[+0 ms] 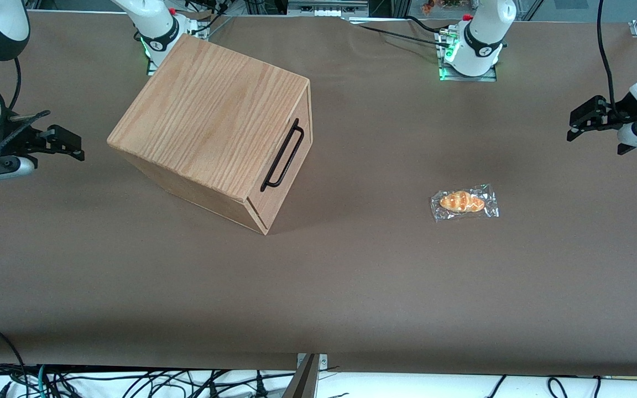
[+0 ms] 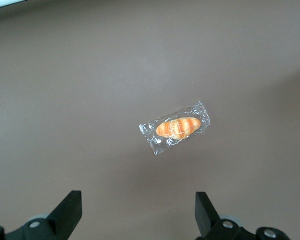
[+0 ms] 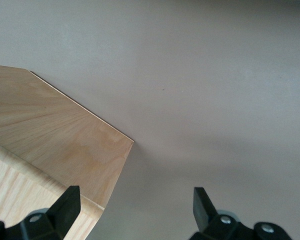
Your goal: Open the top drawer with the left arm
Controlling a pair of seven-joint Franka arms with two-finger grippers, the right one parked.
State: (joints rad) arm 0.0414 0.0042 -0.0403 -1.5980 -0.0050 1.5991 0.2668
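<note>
On the matte brown worktop (image 1: 351, 276) sits one oak-grain box cabinet (image 1: 208, 116), toward the parked arm's end; its top drawer (image 1: 288, 166) is shut, with one thin black bar handle (image 1: 282, 155). One black end effector (image 2: 138, 212) hovers spread over one bread roll (image 2: 176, 128) in crinkled clear wrap.

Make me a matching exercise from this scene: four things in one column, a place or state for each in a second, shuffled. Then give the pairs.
Things:
1. top drawer
2. handle
3. wrapped bread roll
4. gripper

States:
A. open, in the air at the working arm's end of the table
B. closed
C. flat on the bare table
D. black bar on the drawer front

Pairs: 1-B, 2-D, 3-C, 4-A
</note>
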